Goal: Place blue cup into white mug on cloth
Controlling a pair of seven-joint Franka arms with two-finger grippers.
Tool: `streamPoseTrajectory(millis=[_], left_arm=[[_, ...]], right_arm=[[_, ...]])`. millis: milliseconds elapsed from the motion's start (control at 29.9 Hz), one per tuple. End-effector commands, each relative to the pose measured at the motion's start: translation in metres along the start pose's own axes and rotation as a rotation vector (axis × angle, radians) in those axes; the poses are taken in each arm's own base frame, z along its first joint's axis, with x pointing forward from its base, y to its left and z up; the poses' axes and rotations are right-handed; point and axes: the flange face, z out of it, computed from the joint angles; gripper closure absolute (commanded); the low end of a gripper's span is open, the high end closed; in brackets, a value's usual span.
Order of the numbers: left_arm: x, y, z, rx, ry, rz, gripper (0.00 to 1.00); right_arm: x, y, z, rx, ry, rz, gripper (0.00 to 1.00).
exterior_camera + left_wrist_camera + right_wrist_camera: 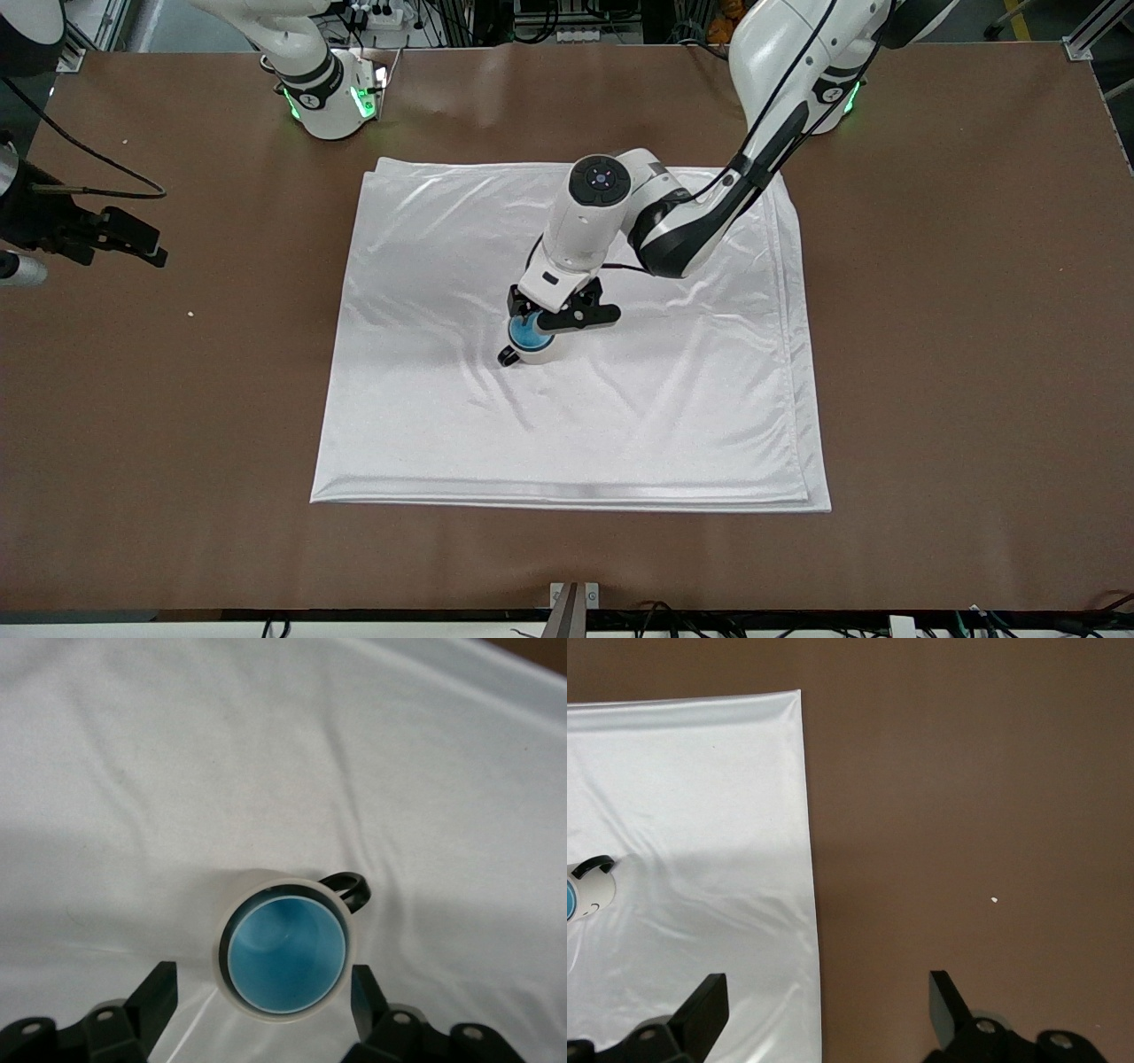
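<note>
A: Working across from the right arm's end of the table, what have we got? The right gripper [824, 1014] waits over the bare table [177, 399] by the edge of the cloth [576, 425], off at about nine o'clock from the cups, its fingers spread wide with nothing between them.

B: And in the middle we see the white mug [537, 352] standing upright on the cloth, its black handle pointing to about eight o'clock in the front view. The blue cup [530, 333] already sits inside it (the left wrist view shows the blue rim ringed all round by the white one).

A: So we judge the placing done and the release in hand. The left gripper [556, 317] hangs right over the mug, and its fingers [155, 997] stand wide apart, one to each side, touching neither cup nor mug as far as we can tell.

B: Agreed. Next we'd want a straight lift, keeping clear of the rims so nothing tips.

A: And the left arm's pose?

B: It reaches in from about one o'clock, elbow bent over the cloth, wrist pointing down at the mug.
</note>
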Motion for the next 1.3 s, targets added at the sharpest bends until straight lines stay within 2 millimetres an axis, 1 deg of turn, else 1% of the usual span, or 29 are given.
streamPoseTrajectory(millis=[0,100,167,200,267,334,401,468,568,701,768,868,935,1102,1202,1269], left_arm=[[0.011,0.009,-0.05,-0.017,0.078,-0.006,0.0],[0.016,0.007,-0.076,0.006,0.096,-0.01,0.0],[0.026,0.0,-0.097,0.03,0.109,-0.014,0.0],[0.029,-0.003,-0.105,0.042,0.113,-0.016,0.0],[0.037,-0.007,-0.132,0.046,0.134,-0.024,0.0],[0.039,-0.012,-0.158,0.065,0.143,-0.025,0.0],[0.035,-0.015,-0.177,0.104,0.14,-0.017,0.0],[0.034,-0.021,-0.195,0.137,0.144,-0.011,0.0],[0.044,-0.036,-0.226,0.175,0.156,0.028,0.0],[0.075,-0.075,-0.262,0.233,0.147,0.099,0.0],[0.091,-0.095,-0.279,0.23,0.125,0.123,0.0],[0.117,-0.132,-0.308,0.21,0.086,0.119,0.0],[0.129,-0.158,-0.324,0.217,0.059,0.103,0.0],[0.151,-0.215,-0.351,0.256,0.003,0.101,0.0],[0.161,-0.242,-0.367,0.241,-0.008,0.072,0.0],[0.169,-0.261,-0.374,0.213,-0.016,0.027,0.0]], right_arm=[[0.003,0.0,-0.003,0.008,0.005,-0.015,0.0],[0.003,0.002,-0.002,0.005,0.002,-0.012,0.0],[0.003,0.006,-0.003,0.006,0.003,-0.006,0.0],[0.003,0.007,-0.003,0.008,0.004,-0.002,0.0],[0.003,0.008,-0.003,0.01,0.004,-0.001,0.0],[0.003,0.007,-0.002,0.014,0.002,-0.002,0.0],[0.003,0.006,-0.002,0.014,0.002,-0.003,0.0],[0.004,0.003,-0.001,0.013,0.001,-0.01,0.0],[0.003,0.001,-0.001,0.008,0.001,-0.013,0.0],[0.003,0.003,-0.001,0.005,-0.002,-0.012,0.0],[0.003,0.004,-0.001,0.005,-0.001,-0.01,0.0],[0.003,0.003,-0.001,0.005,-0.001,-0.012,0.0],[0.004,0.003,0.0,0.005,-0.001,-0.013,0.0],[0.004,0.002,0.0,0.005,-0.004,-0.013,0.0],[0.004,0.0,0.0,0.005,-0.004,-0.016,0.0],[0.004,-0.002,0.001,0.005,-0.004,-0.019,0.0]])
